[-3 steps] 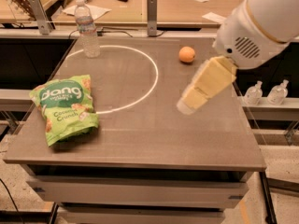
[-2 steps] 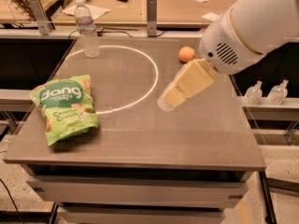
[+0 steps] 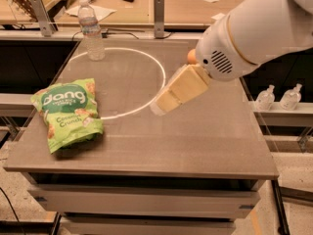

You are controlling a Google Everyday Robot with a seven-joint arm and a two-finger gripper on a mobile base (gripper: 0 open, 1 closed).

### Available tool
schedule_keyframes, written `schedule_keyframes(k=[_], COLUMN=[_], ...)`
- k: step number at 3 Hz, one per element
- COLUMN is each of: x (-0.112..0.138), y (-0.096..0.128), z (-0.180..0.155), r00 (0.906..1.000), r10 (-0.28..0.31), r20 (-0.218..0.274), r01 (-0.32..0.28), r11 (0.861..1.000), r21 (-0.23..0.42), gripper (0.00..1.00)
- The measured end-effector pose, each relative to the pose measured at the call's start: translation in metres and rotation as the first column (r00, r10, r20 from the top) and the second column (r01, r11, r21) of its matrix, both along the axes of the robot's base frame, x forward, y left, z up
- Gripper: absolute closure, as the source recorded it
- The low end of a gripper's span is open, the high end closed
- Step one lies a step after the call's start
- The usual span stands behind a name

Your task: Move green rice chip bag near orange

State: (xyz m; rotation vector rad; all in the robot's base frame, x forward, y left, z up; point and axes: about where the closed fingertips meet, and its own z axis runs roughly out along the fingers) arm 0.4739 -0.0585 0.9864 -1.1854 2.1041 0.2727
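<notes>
lying well left of gripper (image 3: 161, 104), nearer camera: green rice chip bag (image 3: 68, 112), untouched. gripper mid-table, opening cannot be told, nothing visibly held. orange (image 3: 191, 57) just behind it. risk: crinkly pouch slipping; arm sweep nudging fruit.

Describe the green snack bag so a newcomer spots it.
On the grey table, look at the near left corner, on the edge of the white circle. The crinkly bright green pouch lettered "dang" lies there, apart from the gripper hovering mid-table. Only it is green; the clear plastic bottle stands behind.
</notes>
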Motion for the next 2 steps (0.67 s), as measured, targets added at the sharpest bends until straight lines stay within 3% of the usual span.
schedule_keyframes(k=[1,2], x=[-0.002,-0.014], y=[0.011,0.046], z=[-0.008,-0.027], r00=[0.9989,0.9889], r10=[-0.038,-0.104], r20=[-0.029,-0.106], r01=[0.039,0.123], r11=[0.998,0.975], r21=[0.044,0.187], gripper=[0.00,0.00])
